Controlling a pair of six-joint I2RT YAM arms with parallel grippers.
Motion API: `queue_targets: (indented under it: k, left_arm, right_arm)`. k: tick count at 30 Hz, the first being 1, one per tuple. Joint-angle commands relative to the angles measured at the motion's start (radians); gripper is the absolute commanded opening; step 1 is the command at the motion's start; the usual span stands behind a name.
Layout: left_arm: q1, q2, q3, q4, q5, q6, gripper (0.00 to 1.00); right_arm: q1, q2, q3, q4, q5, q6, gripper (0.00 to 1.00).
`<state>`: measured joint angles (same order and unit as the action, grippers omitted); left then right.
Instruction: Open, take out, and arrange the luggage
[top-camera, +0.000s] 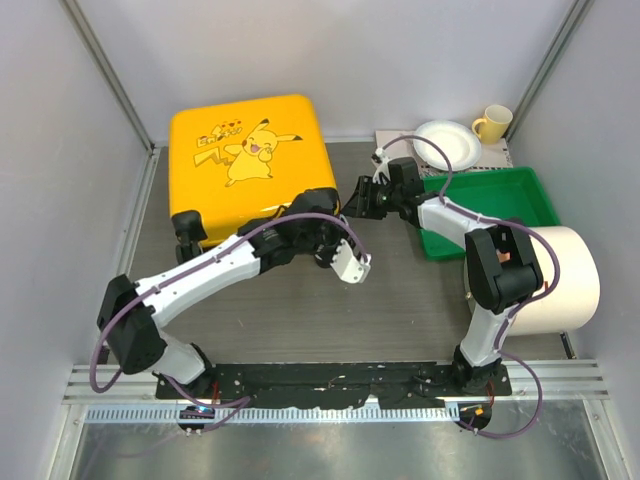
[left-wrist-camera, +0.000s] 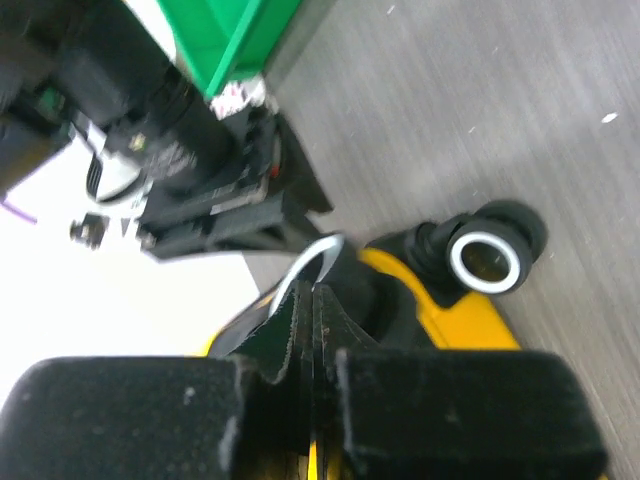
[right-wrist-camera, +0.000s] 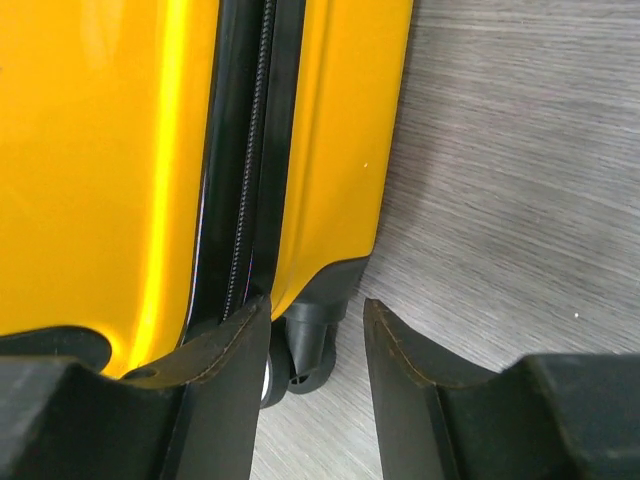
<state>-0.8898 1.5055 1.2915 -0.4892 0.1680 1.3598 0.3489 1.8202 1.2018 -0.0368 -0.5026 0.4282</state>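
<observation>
Grey wood-grain desk carries the small yellow hard-shell suitcase with a cartoon print, lying flat at the far left. The left gripper sits at the suitcase's near right corner, jaws pressed together; a thin silver metal loop shows at their tips, and I cannot tell if it is pinched. The right gripper is beside that same corner, jaws partly apart, one finger over the black zipper seam and a small wheel in the gap.

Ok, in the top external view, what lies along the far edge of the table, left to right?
Yellow luggage → white plate → yellow mug. The green tray overlaps the plate and mug in this direction, so it is left out.
</observation>
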Motion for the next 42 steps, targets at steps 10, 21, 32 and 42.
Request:
queue_targets:
  k: [10,21,32,42]
  left_arm:
    - [0.186,-0.303,-0.178,0.189,-0.124,-0.373,0.0]
    - [0.365,-0.407,0.034,-0.368,-0.088,-1.401,0.69]
    - [0.411,-0.556,-0.207,-0.379,-0.038,-1.619,0.77]
    - [0.261,-0.461,-0.297,-0.115,-0.275,-1.677,0.79]
  right_arm:
    - [0.212,0.047,-0.047,0.373,-0.027,0.213,0.41]
    - [0.26,-0.025,-0.028,0.308,0.065,0.198,0.45]
    - [0.21,-0.102,-0.01,0.198,0.153,0.121,0.55]
    - [0.118,-0.102,0.005,0.115,0.156,0.046,0.56]
